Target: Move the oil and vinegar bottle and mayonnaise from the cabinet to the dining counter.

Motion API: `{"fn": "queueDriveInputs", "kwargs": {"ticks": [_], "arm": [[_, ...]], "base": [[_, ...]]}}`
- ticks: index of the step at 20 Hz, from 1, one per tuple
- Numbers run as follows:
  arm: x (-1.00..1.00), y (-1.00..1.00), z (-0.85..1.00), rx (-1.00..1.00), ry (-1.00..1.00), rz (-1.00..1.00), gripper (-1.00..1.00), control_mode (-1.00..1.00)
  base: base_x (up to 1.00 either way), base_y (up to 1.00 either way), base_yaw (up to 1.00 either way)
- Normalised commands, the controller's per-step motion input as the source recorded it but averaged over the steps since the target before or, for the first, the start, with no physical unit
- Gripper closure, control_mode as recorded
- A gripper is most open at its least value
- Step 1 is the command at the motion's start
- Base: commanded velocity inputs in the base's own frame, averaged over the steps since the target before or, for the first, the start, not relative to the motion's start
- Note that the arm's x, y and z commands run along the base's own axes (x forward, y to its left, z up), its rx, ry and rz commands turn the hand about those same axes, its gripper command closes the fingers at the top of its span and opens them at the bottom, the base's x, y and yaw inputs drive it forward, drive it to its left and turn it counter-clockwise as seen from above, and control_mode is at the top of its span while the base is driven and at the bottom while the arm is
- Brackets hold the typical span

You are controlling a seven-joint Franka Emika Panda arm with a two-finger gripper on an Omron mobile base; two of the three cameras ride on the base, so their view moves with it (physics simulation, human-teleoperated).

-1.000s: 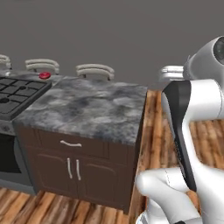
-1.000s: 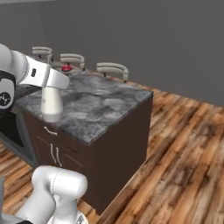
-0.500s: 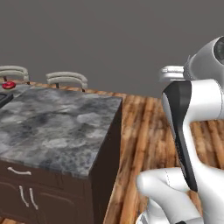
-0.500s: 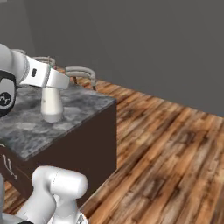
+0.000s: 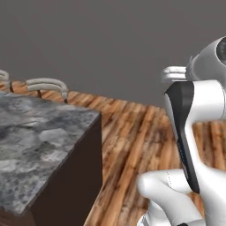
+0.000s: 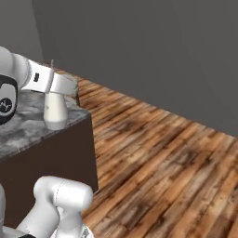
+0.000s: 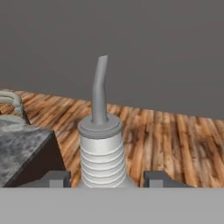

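Observation:
My gripper is shut on the oil and vinegar bottle, an off-white bottle with a ribbed neck and a thin grey spout that rises between the two dark fingertips. From the right base view the bottle hangs under the hand in front of the grey-marbled dining counter. The counter's top also lies at the left of the left base view. The mayonnaise and the cabinet are out of view.
Curved pale chair backs stand behind the counter. Wooden plank floor spreads to the right of the counter's dark wood end, up to a plain grey wall.
Both base views have swung, so the camera moved: the counter has slid left and the cooktop and cabinet fronts have left the picture. The bottle stays in the gripper.

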Motion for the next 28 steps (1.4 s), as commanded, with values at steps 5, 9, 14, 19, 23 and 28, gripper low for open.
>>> {"fn": "queueDriveInputs", "kwargs": {"ticks": [5, 9, 14, 19, 23, 28], "arm": [[0.0, 0.0, 0.0, 0.0, 0.0, 0.0, 1.0, 1.0], [0.0, 0.0, 0.0, 0.0, 0.0, 0.0, 1.0, 1.0], [0.0, 0.0, 0.0, 0.0, 0.0, 0.0, 1.0, 1.0], [0.0, 0.0, 0.0, 0.0, 0.0, 0.0, 1.0, 1.0], [0.0, 0.0, 0.0, 0.0, 0.0, 0.0, 1.0, 1.0], [0.0, 0.0, 0.0, 0.0, 0.0, 0.0, 1.0, 1.0]], "base": [[0.54, -0.84, 0.39], [0.61, -0.68, 0.44], [0.6, -0.68, 0.44], [0.6, -0.93, 0.36], [0.61, -0.98, 0.33], [0.61, -0.89, 0.36]]}}
